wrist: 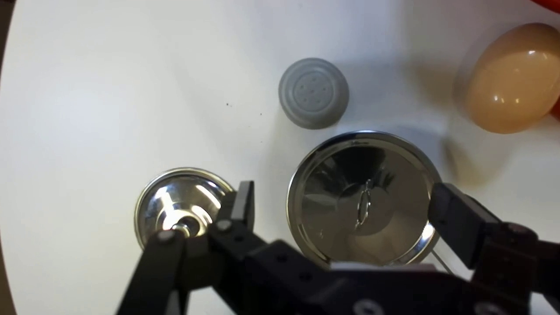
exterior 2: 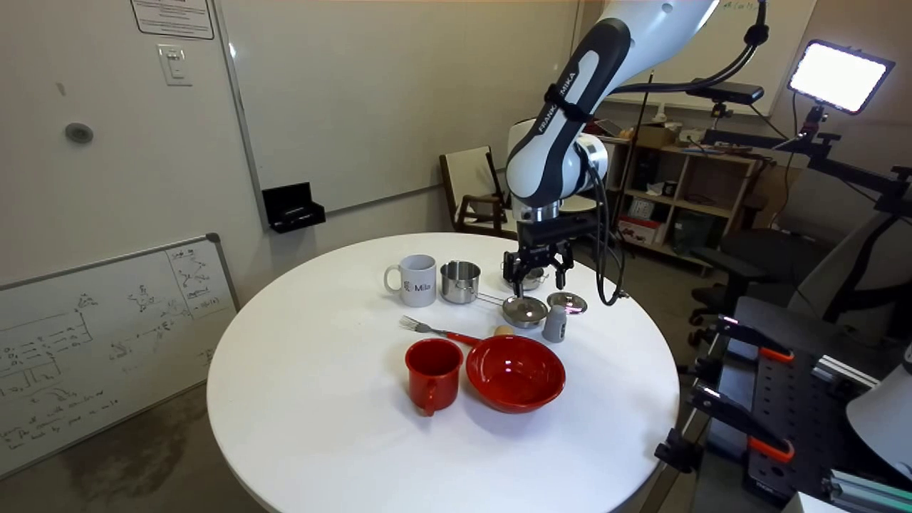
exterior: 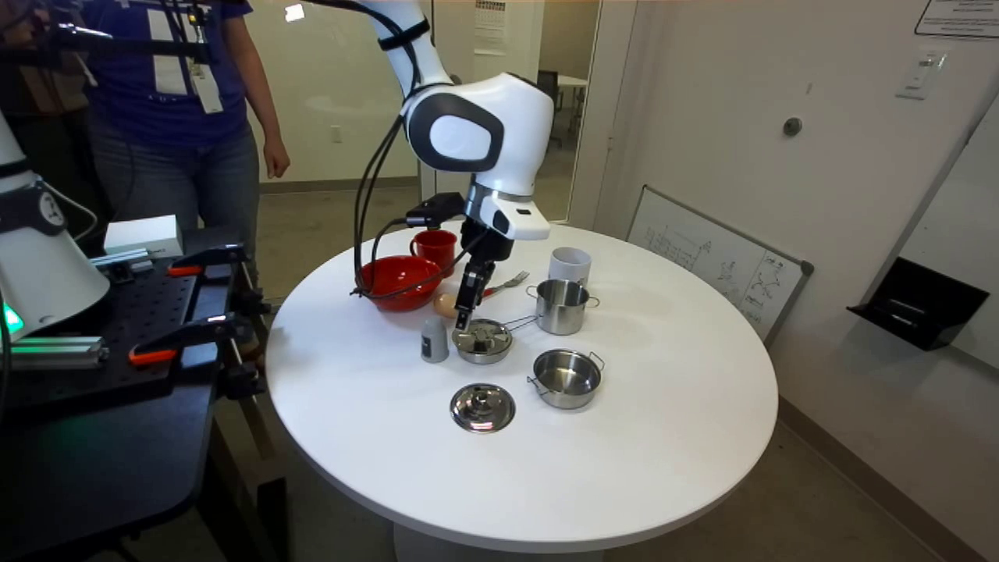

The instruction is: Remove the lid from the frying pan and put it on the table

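The tool (exterior 2: 539, 288) points down, jaws apart, over the lid (wrist: 363, 197) on the frying pan (exterior: 485, 359), the arm (exterior: 515, 117) bent above.

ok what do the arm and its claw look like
The arm is white and rounded, with dark panels, a black strap, black cables and FRANKA EMIKA lettering. The claw is black and angular, with two jointed fingers and greyish screw heads.

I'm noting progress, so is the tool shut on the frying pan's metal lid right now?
No, in the wrist view the tool is open, its fingers wide apart with the metal lid showing between them.
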{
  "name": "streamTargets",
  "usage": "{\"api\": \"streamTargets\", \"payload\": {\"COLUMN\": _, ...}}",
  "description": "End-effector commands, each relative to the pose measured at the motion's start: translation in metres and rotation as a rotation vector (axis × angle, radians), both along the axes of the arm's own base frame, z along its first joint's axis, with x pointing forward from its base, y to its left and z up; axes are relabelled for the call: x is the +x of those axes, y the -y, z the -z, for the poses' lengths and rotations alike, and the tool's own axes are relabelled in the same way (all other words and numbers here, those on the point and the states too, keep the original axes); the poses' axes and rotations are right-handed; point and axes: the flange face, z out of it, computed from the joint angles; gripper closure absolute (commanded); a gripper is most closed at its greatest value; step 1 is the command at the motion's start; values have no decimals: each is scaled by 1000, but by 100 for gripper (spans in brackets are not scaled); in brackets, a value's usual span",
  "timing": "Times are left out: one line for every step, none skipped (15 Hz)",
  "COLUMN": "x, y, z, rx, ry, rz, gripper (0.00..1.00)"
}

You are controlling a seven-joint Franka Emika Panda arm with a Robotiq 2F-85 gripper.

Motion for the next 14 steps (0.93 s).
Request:
{"api": "streamTargets", "payload": {"x": 9, "y": 1, "z": 12, "rx": 8, "ry": 23, "rz": 10, "gripper": 0}}
{"api": "streamTargets", "payload": {"x": 10, "y": 1, "z": 13, "rx": 10, "ry": 24, "rz": 10, "gripper": 0}}
{"api": "streamTargets", "payload": {"x": 11, "y": 1, "z": 15, "rx": 11, "ry": 25, "rz": 9, "gripper": 0}}
{"api": "streamTargets", "payload": {"x": 12, "y": 0, "z": 17, "rx": 13, "ry": 25, "rz": 9, "gripper": 0}}
{"api": "streamTargets", "payload": {"x": 13, "y": 0, "z": 19, "rx": 13, "ry": 26, "rz": 9, "gripper": 0}}
{"api": "streamTargets", "payload": {"x": 14, "y": 0, "z": 21, "rx": 15, "ry": 27, "rz": 10, "gripper": 0}}
{"api": "streamTargets", "payload": {"x": 16, "y": 0, "z": 22, "rx": 16, "ry": 27, "rz": 11, "gripper": 0}}
{"api": "streamTargets", "payload": {"x": 17, "y": 1, "z": 23, "rx": 17, "ry": 28, "rz": 11, "gripper": 0}}
{"api": "streamTargets", "payload": {"x": 18, "y": 1, "z": 25, "rx": 17, "ry": 27, "rz": 11, "gripper": 0}}
{"api": "streamTargets", "payload": {"x": 18, "y": 1, "z": 27, "rx": 19, "ry": 27, "rz": 12, "gripper": 0}}
{"api": "streamTargets", "payload": {"x": 19, "y": 2, "z": 29, "rx": 21, "ry": 27, "rz": 15, "gripper": 0}}
{"api": "streamTargets", "payload": {"x": 19, "y": 2, "z": 31, "rx": 25, "ry": 30, "rz": 17, "gripper": 1}}
{"api": "streamTargets", "payload": {"x": 20, "y": 3, "z": 33, "rx": 27, "ry": 29, "rz": 20, "gripper": 4}}
{"api": "streamTargets", "payload": {"x": 20, "y": 3, "z": 34, "rx": 30, "ry": 30, "rz": 23, "gripper": 23}}
